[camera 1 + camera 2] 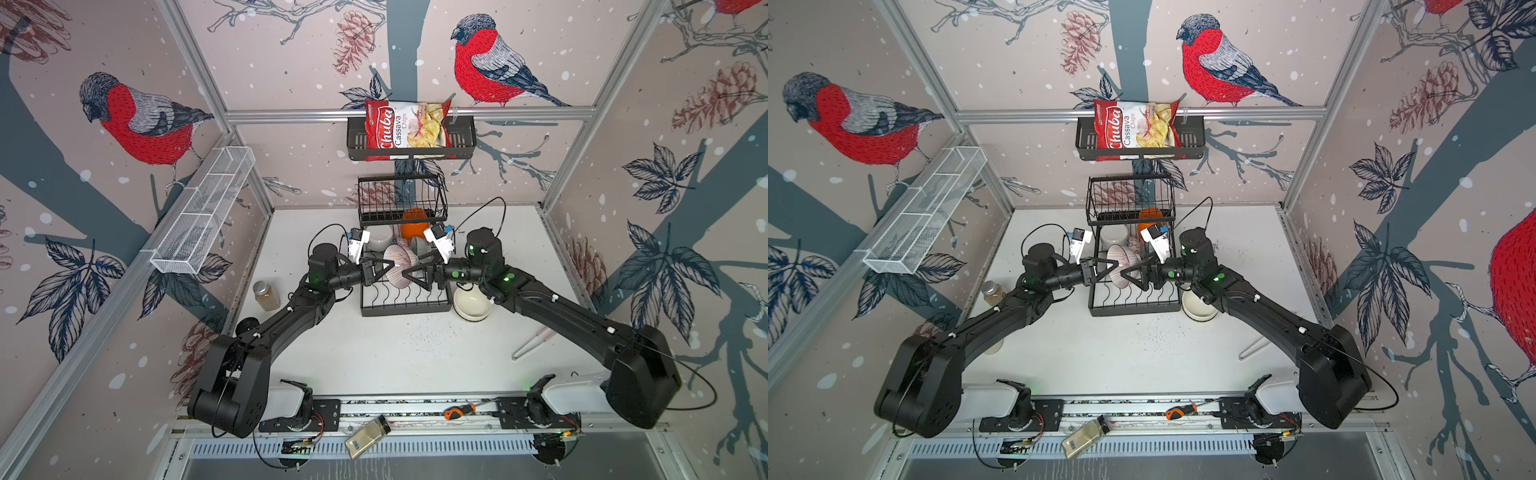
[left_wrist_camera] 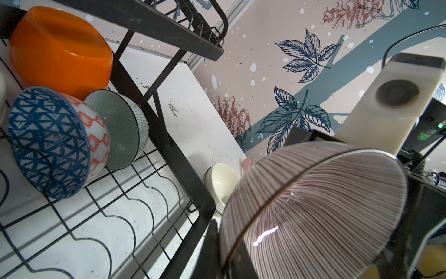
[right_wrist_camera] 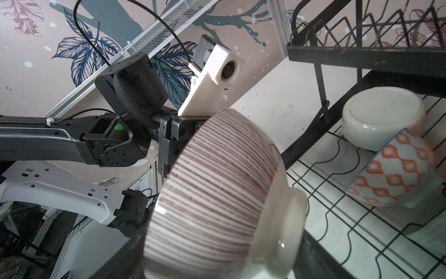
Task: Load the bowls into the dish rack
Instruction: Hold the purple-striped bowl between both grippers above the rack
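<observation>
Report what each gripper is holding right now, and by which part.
The left gripper pinches the striped bowl by its rim. The right gripper has its jaws wide around the bowl's opposite side; whether it grips cannot be told.

We show a white table (image 1: 386, 361), its surface flecked with dark specks (image 1: 415, 332). Several things rest directly on it. The black wire dish rack (image 1: 405, 309) stands at centre, toward the table's back edge. A cream bowl (image 1: 471, 307) sits upright just beside the rack's front right corner. A lidded jar (image 1: 266, 296) with amber contents stands well to the rack's left, near the left edge. A slim pale utensil (image 1: 530, 345) lies flat toward the right edge. We find the bowl and the jar in both top views.
</observation>
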